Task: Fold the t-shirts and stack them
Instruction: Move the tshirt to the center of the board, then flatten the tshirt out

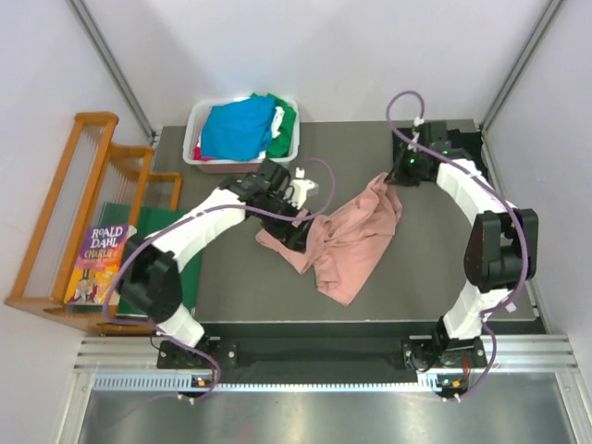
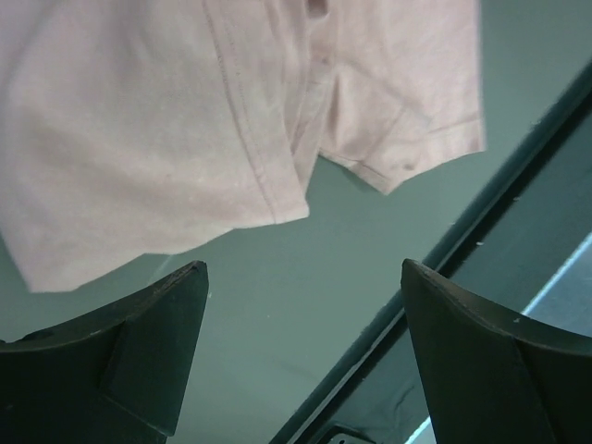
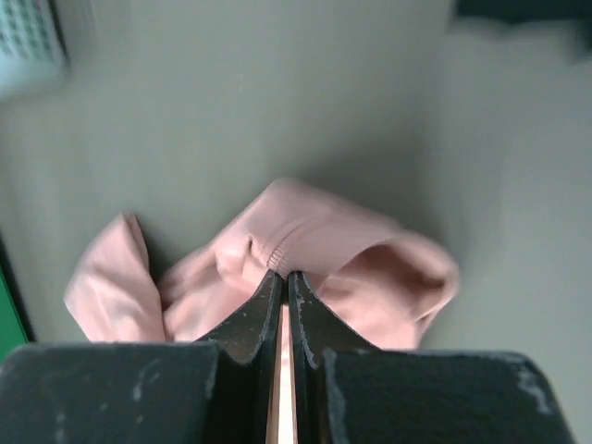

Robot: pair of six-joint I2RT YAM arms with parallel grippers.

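Observation:
A dusty-pink t-shirt (image 1: 347, 236) lies crumpled on the dark table mat, its far corner lifted toward the back right. My right gripper (image 1: 396, 176) is shut on that corner; in the right wrist view the fingers (image 3: 285, 277) pinch the ribbed edge of the pink cloth (image 3: 314, 231). My left gripper (image 1: 298, 227) is open at the shirt's left edge, holding nothing. In the left wrist view its gripper (image 2: 303, 282) hangs over bare mat, with the pink shirt (image 2: 148, 139) just beyond the fingertips. More t-shirts, blue (image 1: 236, 129), green and red, fill the basket.
A white laundry basket (image 1: 196, 153) stands at the back left of the mat. A wooden rack (image 1: 83, 194) and a Roald Dahl book (image 1: 100, 259) on a dark-green board (image 1: 190, 287) sit off the table's left side. The mat's edge (image 2: 481, 217) shows in the left wrist view.

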